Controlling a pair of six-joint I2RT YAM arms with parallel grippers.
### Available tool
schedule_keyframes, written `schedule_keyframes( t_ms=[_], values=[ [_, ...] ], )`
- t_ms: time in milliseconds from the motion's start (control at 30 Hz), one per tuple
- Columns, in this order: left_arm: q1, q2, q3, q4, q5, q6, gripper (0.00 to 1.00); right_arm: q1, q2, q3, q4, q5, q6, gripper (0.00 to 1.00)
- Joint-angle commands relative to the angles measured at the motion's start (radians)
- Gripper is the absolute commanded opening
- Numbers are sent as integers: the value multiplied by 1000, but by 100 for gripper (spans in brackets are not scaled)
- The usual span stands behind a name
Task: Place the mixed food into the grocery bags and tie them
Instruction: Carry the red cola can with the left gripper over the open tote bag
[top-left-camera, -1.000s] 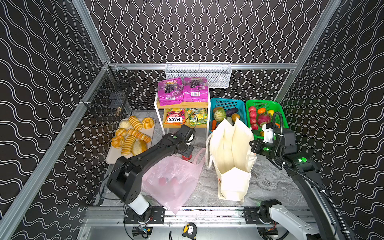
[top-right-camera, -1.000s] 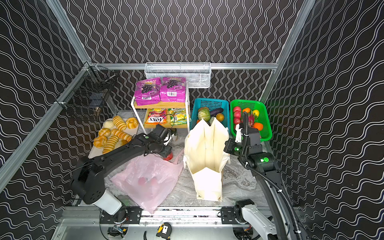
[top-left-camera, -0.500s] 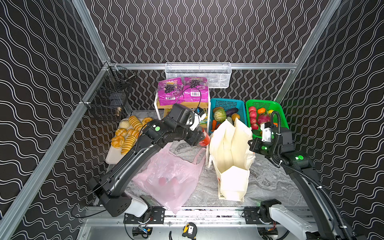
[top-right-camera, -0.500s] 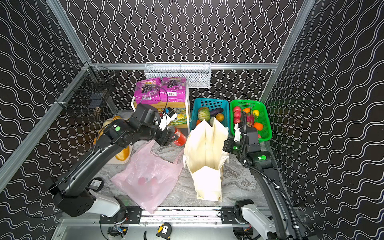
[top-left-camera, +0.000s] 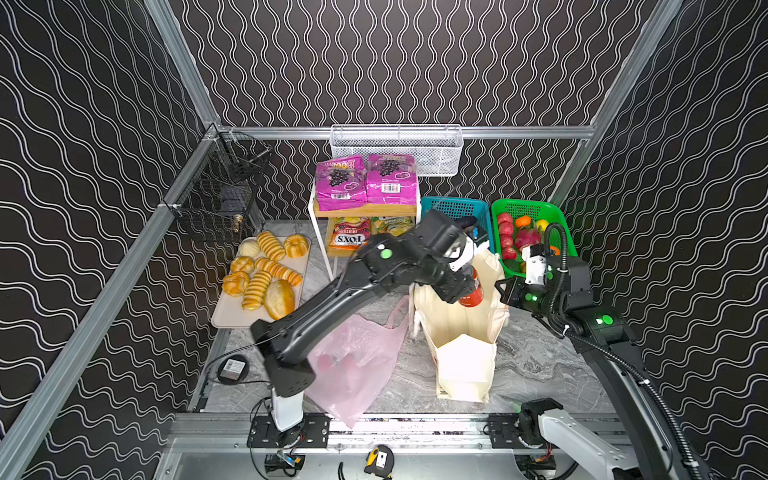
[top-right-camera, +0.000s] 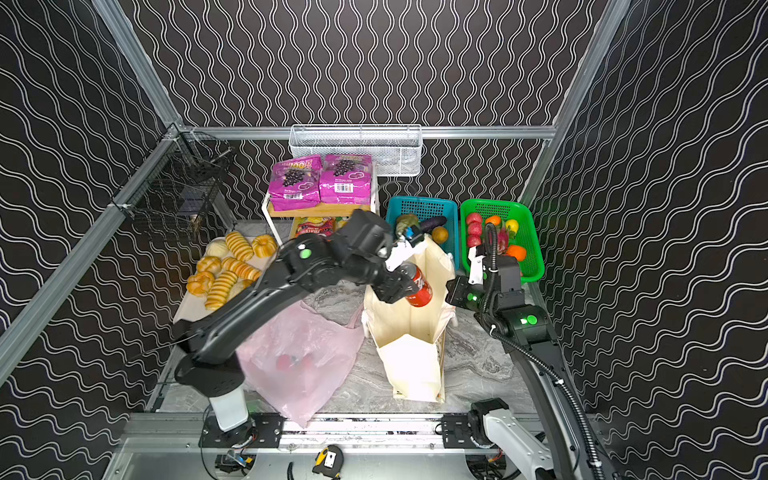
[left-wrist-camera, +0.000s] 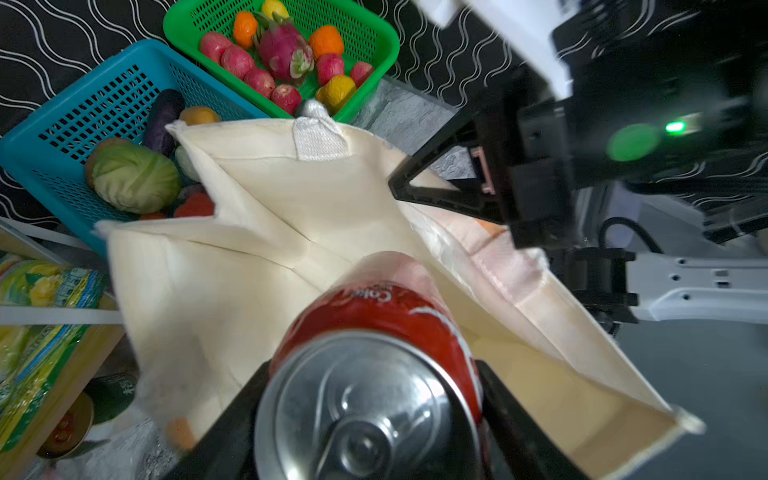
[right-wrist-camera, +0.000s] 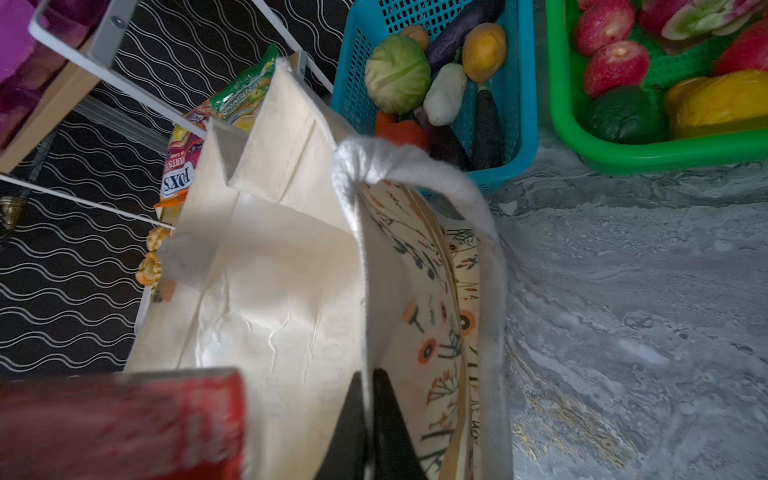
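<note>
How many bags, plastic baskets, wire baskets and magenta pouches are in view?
Bags: 2, tote, pink bag
Plastic baskets: 2, blue basket, green basket
Wire baskets: 2, white basket, black basket
Magenta pouches: 2
Total: 8

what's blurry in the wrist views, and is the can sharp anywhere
Right wrist view: the red can is smeared by motion, the cream tote sharp. Left wrist view: the can's lid is soft, close to the lens. In both top views it looks slightly blurred too.
</note>
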Motion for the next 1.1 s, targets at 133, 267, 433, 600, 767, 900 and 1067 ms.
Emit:
schedule_keyframes(
  t_ms=[133,267,433,600,767,900,1067],
  values=[
    [-9,139,50,-10,-133,0,44,1,-53,-53,79,-37,18,6],
    [-14,192,31,49,-157,-19,45,1,-68,-73,90,-63,25,6],
    [-23,258,14,85,-209,-43,45,1,-76,-79,84,-58,26,6],
    [-23,300,9,124,-202,-119,46,1,-88,-125,103,-67,42,6],
    [-24,308,-39,158,-234,-219,46,1,-96,-145,105,-69,55,6],
    [-24,282,-102,172,-231,-292,46,1,-116,-154,104,-3,89,6],
    [-24,226,-221,242,-207,-392,45,0,-145,-180,152,-11,101,6]
  ],
)
